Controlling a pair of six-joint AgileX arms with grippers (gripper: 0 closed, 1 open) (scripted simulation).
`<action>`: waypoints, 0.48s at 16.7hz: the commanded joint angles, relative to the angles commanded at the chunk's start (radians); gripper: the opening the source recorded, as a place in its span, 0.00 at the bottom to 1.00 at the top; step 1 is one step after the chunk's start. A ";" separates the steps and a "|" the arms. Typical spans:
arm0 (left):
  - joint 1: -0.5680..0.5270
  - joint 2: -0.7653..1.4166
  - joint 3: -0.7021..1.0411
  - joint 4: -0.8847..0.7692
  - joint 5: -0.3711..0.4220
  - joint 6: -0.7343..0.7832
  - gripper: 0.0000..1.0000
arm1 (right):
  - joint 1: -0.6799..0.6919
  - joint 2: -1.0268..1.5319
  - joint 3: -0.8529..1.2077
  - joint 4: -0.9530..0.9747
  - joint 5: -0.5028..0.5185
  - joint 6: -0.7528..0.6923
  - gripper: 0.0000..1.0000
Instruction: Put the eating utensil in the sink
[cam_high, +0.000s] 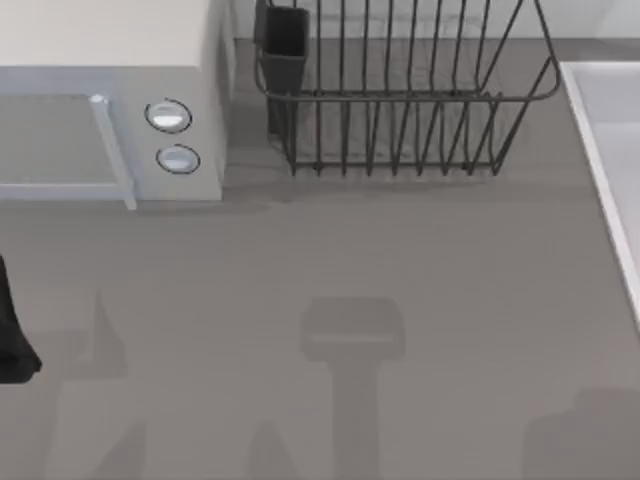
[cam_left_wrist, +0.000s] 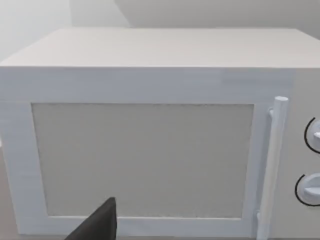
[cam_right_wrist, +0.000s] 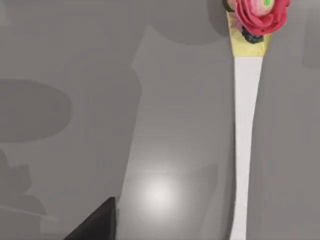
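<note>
— Where is the utensil found?
— On the table below the right arm; its long handle runs away from the tool tip, sink rightward. It lies loose, held by neither arm.

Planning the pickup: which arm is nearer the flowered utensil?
Right. Its wrist view has the utensil close below; the left arm sits at the table's left edge, facing the microwave.
</note>
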 joint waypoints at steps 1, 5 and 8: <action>0.000 0.000 0.000 0.000 0.000 0.000 1.00 | -0.017 0.047 0.037 -0.036 -0.001 -0.012 1.00; 0.000 0.000 0.000 0.000 0.000 0.000 1.00 | -0.054 0.154 0.129 -0.116 -0.005 -0.040 1.00; 0.000 0.000 0.000 0.000 0.000 0.000 1.00 | -0.056 0.159 0.133 -0.119 -0.006 -0.042 1.00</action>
